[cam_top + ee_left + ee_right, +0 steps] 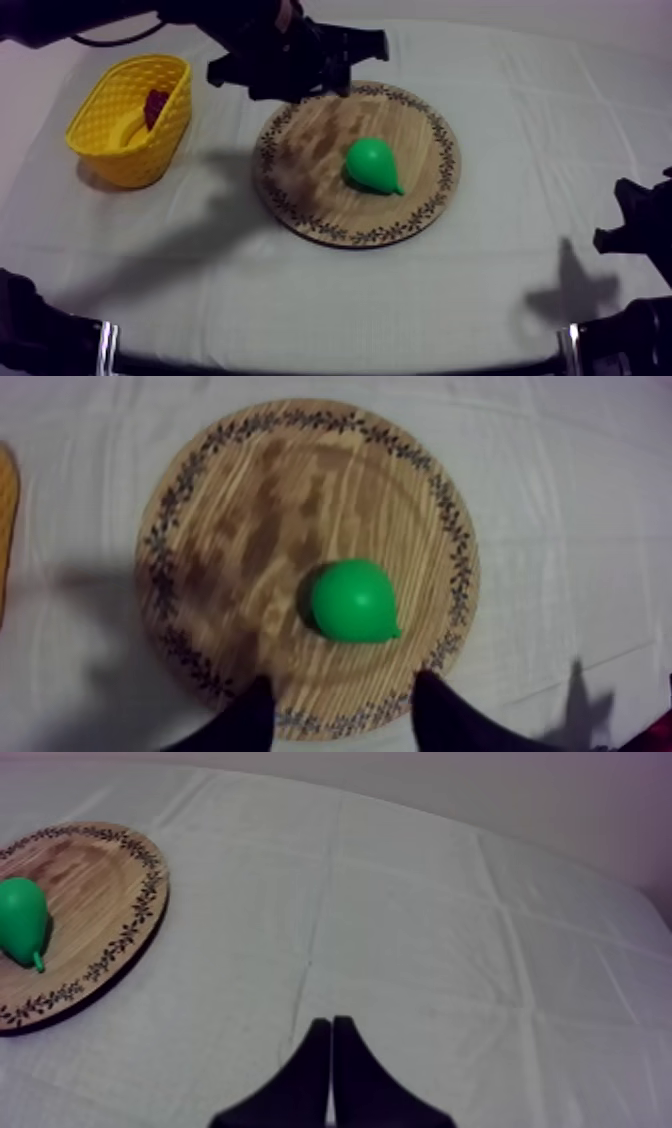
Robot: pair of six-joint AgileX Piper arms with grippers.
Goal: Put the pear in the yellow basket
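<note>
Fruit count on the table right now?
2 certain: the pear on the wooden board, and a dark red fruit inside the yellow basket. The basket's wall may hide more.

The pear (372,165) is bright green and smooth, with a round body narrowing to a short stem tip. It lies on its side on the wooden board (300,170), a little right of the board's middle, its stem end pointing right and toward the near edge. The board is round and light brown, with visible grain, some darker patches left of the pear and a ring of dark leaf pattern along its rim. It lies flat at the middle of the counter (480,280). The yellow basket (140,160) is oval with lattice walls. It stands upright at the far left, apart from the board with bare cloth between them.
</note>
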